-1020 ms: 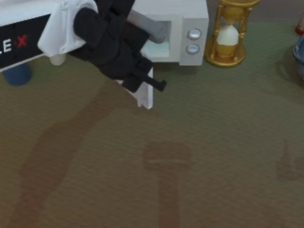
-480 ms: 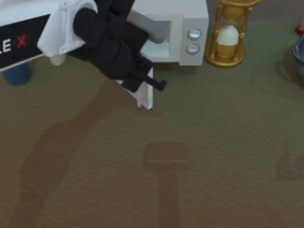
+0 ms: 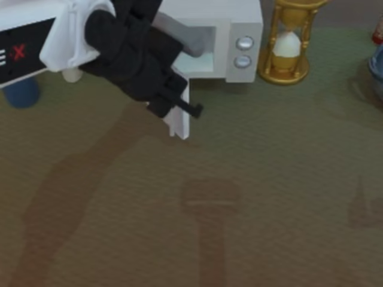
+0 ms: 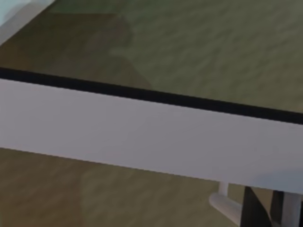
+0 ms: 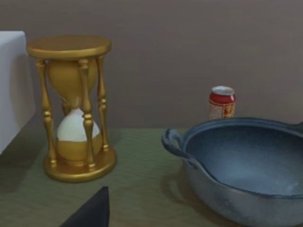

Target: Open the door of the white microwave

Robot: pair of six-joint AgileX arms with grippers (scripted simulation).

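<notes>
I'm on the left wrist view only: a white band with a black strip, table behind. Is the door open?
Observer: Yes. From the top view the door stands swung out from the white microwave, its pale interior showing.
Operator: Where is my left gripper?
Observer: The left gripper is at the door's outer edge, in front of the microwave.
Operator: Anything beside the oven?
Observer: A gold hourglass stands just right of it; the right wrist view also shows a grey pan and a red can.
</notes>
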